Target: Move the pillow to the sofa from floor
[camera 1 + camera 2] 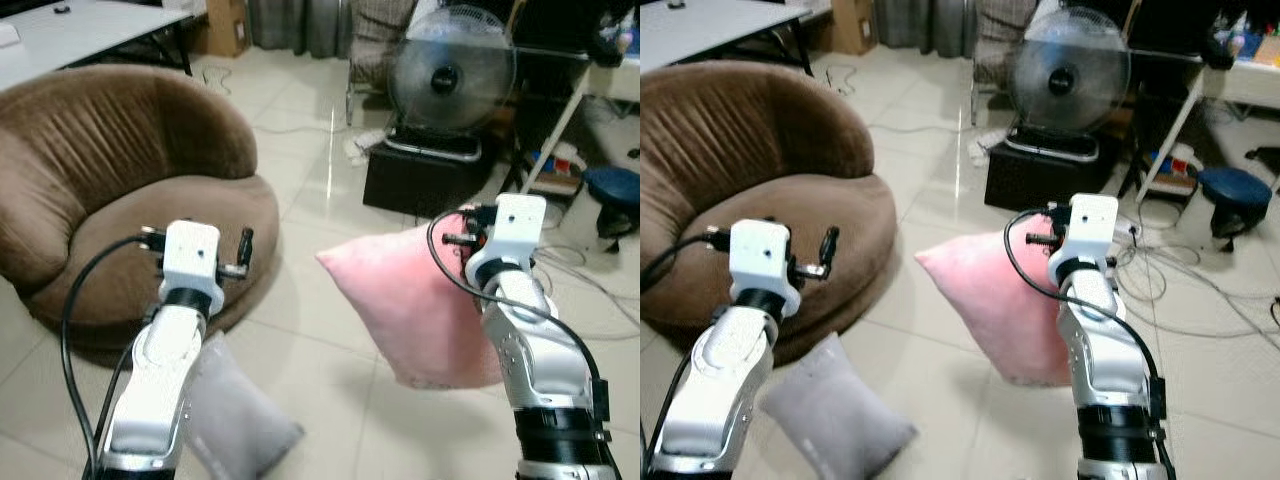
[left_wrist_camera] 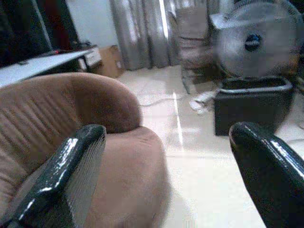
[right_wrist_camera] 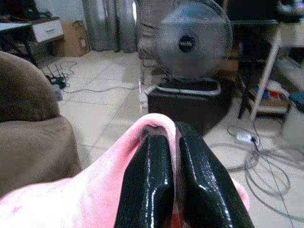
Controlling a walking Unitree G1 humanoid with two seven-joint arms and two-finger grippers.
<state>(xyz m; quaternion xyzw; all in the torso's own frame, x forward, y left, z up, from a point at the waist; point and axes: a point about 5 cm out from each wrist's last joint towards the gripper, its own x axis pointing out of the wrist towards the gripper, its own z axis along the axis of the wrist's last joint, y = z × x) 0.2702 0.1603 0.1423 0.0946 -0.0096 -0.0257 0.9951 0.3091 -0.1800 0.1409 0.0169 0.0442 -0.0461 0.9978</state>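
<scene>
Nothing here you can actually read, honestly. The fan [image 3: 192, 42] has a dark round badge at its hub, but any logo on it is just a pale smudge. The cardboard box [image 3: 72, 37] by the curtains shows no legible print, and the clutter under the table [image 1: 553, 168] on the right is too small and blurry to make out any label.

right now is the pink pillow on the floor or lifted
Lifted: the pink pillow hangs off the tiles, its edge pinched in the shut right pincer.
</scene>
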